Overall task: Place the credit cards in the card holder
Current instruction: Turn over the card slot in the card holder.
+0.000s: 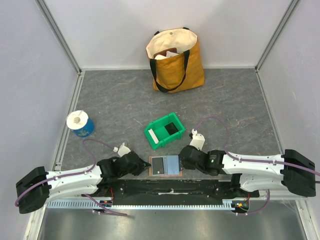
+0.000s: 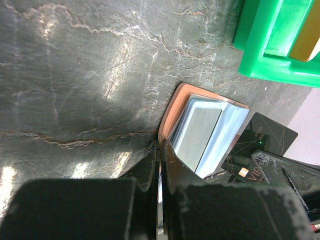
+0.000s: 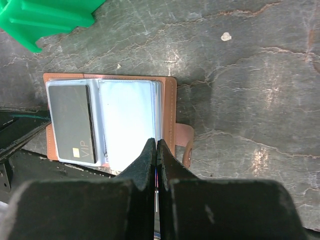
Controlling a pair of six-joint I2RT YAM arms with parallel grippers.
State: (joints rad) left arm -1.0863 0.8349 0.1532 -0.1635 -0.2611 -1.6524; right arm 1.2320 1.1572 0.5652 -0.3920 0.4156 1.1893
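- Card holder [image 3: 167, 107], count one: lying open at bottom centre of the top view, on the tabletop's [image 1: 120, 100] near edge, between the two tools.
- Credit cards, count three showing: dark VIP card [image 3: 72, 122] sitting in the holder's left sleeve. White card [image 1: 156, 134] and black card [image 1: 171, 129] are lying in the green bin [image 1: 160, 123], just above the holder.
- Left tool [image 2: 160, 150] and right tool [image 3: 156, 146], count two: both fully closed, left pinching the holder's edge, right pinching a clear sleeve, tips sitting at the holder's opposite edges.
- Hazard: a nudging tip could be sliding the holder or folding it shut. Cards lying flat on the bin floor are risking a slipped pinch.
- Tote bag [image 1: 175, 65], count one: standing at top centre.
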